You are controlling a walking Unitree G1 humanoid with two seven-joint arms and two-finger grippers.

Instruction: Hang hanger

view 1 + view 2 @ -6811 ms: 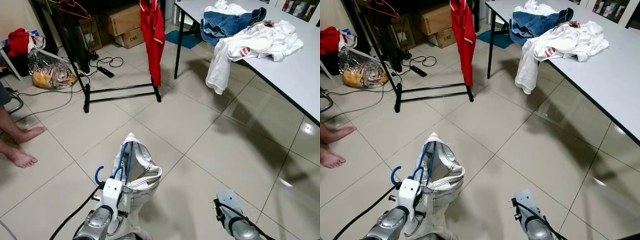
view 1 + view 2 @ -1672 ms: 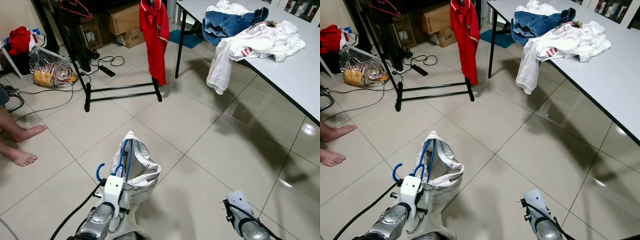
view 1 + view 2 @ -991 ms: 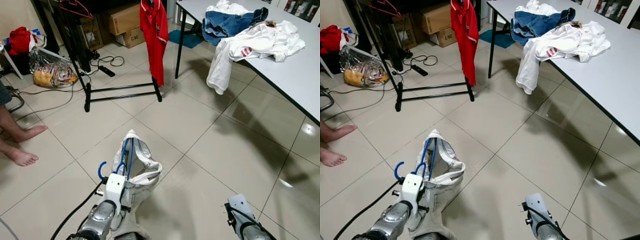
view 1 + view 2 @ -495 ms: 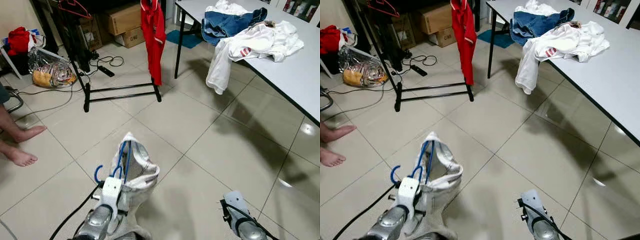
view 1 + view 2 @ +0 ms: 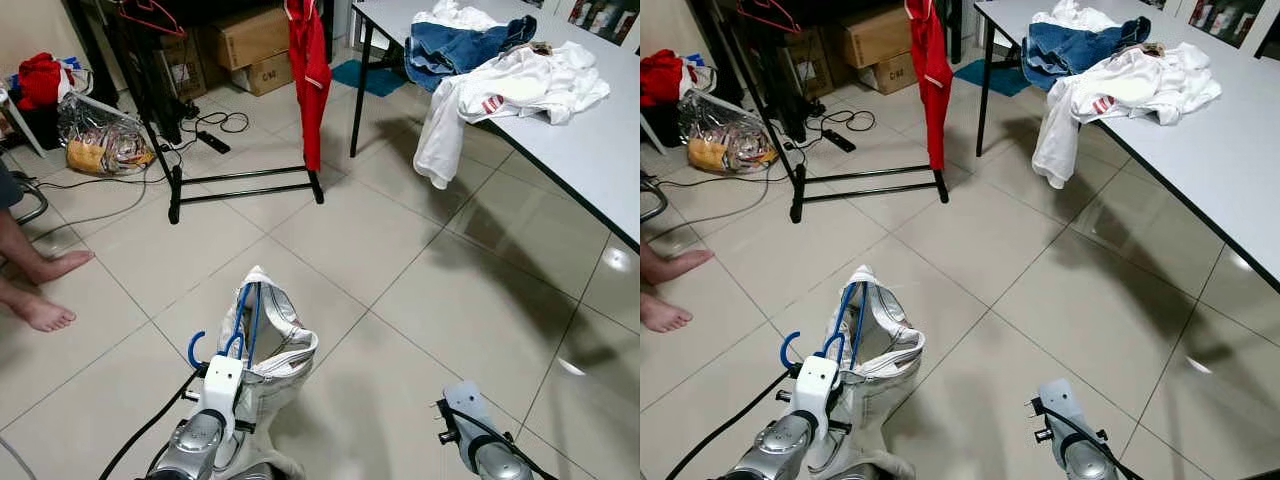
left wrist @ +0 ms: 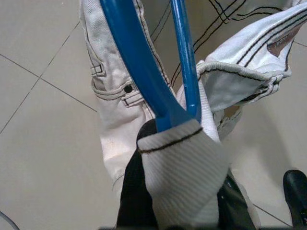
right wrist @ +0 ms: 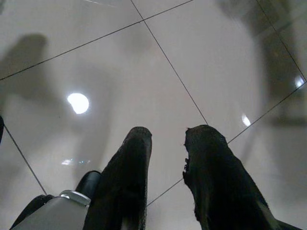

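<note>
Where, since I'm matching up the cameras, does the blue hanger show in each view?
Left eye view: blue hanger low, left of centre, over the floor.
Right eye view: low and further left.
Left wrist view: rising from the left gripper, which is shut on it.
Right wrist view: right gripper open over floor tiles.
Shared landmark: the white trousers draped on the hanger.

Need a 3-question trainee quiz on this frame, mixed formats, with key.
1. True or false: the left pincer is shut on the blue hanger, which carries a white garment.
2. What colour is the shirt hanging on the rack? A red, B green, C black.
3. Fill in: the right pincer is open above the ____.

Key: 1 true; 2 A; 3 floor.
</note>
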